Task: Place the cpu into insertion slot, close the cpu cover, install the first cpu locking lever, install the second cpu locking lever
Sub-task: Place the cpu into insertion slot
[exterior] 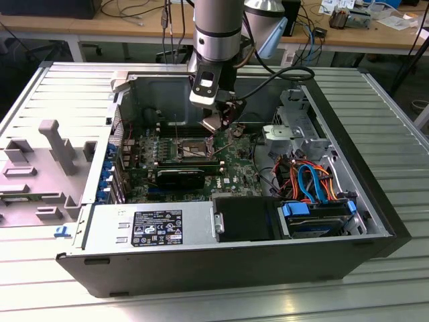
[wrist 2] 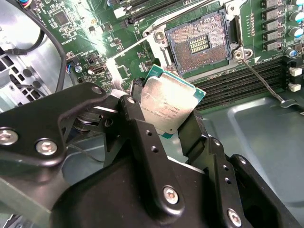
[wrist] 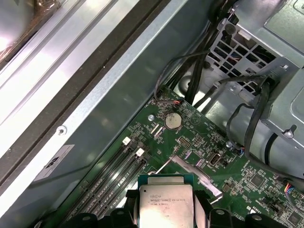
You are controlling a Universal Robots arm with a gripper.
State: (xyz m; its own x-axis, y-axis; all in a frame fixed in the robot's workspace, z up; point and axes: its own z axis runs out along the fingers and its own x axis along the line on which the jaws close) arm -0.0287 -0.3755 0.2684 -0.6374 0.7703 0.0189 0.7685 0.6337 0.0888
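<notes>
Fingers (wrist 2: 138, 128) of the gripper (wrist 2: 166, 121) pinch the cpu (wrist 2: 170, 102) by two opposite edges, closed just to the chip's width, its silvery top facing the camera in both wrist views (green edging shows round the metal). The chip is held above the motherboard (wrist 2: 85, 28), just beside the insertion slot (wrist 2: 199, 42) and not yet in it. The slot's gold-brown contact field lies bare, the cpu cover (wrist: 197, 175) lifted off it. One locking lever (wrist 2: 262, 78) lies swung out across the memory slots (wrist 2: 223, 90). In the exterior view the arm (exterior: 216, 33) reaches down into the open computer case (exterior: 348, 144).
</notes>
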